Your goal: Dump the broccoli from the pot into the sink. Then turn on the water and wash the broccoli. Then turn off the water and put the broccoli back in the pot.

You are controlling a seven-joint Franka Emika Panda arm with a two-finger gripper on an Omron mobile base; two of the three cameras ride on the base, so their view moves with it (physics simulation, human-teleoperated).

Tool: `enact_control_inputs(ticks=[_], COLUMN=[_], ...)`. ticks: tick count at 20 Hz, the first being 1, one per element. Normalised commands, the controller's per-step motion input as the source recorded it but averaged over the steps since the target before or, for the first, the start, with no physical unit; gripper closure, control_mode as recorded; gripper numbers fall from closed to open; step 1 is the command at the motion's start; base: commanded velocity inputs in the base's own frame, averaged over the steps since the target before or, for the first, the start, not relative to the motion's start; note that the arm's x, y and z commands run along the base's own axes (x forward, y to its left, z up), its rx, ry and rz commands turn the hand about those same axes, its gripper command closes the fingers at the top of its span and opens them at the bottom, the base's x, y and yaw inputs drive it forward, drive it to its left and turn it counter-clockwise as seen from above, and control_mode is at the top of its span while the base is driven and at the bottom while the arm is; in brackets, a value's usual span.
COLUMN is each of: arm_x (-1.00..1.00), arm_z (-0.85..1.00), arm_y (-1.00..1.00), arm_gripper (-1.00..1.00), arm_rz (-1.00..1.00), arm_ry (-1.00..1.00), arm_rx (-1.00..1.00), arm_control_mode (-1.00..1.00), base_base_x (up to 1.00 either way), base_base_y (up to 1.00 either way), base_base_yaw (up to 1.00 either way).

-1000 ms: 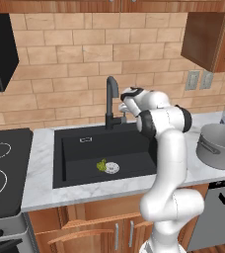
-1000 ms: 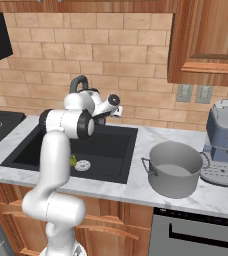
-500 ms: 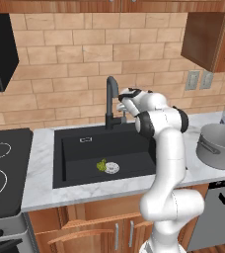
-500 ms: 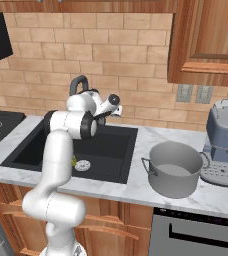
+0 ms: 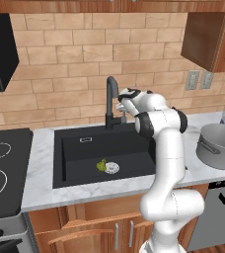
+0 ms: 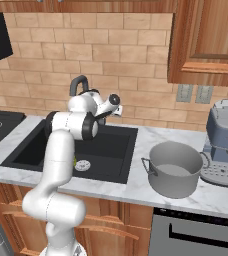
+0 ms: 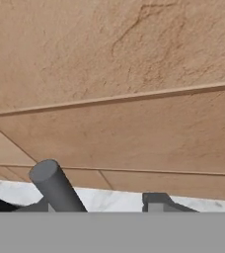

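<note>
Sink (image 5: 80, 170) takes the mid-left of the left base view, black basin in the white marble counter (image 5: 40, 183); no stream visible from the faucet (image 5: 110, 101), so water looks off. Pot (image 6: 173, 167) sits on the counter at lower right of the right base view, well apart from the basin, upright, looks empty. Arm reaches up to the faucet at frame centre; gripper (image 5: 120, 105) is just beside the faucet's neck, about lever height. Hand view: a grey rod, prob. the lever (image 7: 55, 188), at lower left, brick wall right behind it. Can't tell if the jaws are open or closed, or if they have anything — tips too small in the base views. Broccoli (image 5: 101, 165) lies on the sink floor, touching or just beside the round silver drain (image 5: 111, 168), lower centre of the left base view. So dump looks done; next step is prob. water on. Risks: fingers slip off the small lever or push it the wrong way, so no flow; wrist so near the wall could bump the brick; stream may also miss the floret, since it sits off to one side.
</note>
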Motion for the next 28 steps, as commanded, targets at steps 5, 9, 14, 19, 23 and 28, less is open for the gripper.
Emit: enact_control_inputs(ticks=[5,9,14,19,23,28], arm_x=[0.0,0.0,0.0,0.0,0.0,0.0], arm_z=[-0.08,-0.06,-0.08,-0.12,-0.15,-0.19], arm_y=[-0.21,-0.5,-0.76,-0.89,-0.86,-0.84], arm_gripper=[1.0,1.0,1.0,1.0,1.0,1.0], arm_rz=[-0.04,-0.06,-0.06,-0.06,-0.06,-0.06], arm_ry=[0.0,0.0,0.0,0.0,0.0,0.0], arm_rx=[0.0,0.0,0.0,0.0,0.0,0.0], arm_control_mode=[-1.0,-1.0,-1.0,-1.0,-1.0,-1.0], base_base_x=[0.0,0.0,0.0,0.0,0.0,0.0], base_base_y=[0.0,0.0,0.0,0.0,0.0,0.0], base_base_yaw=[0.0,0.0,0.0,0.0,0.0,0.0])
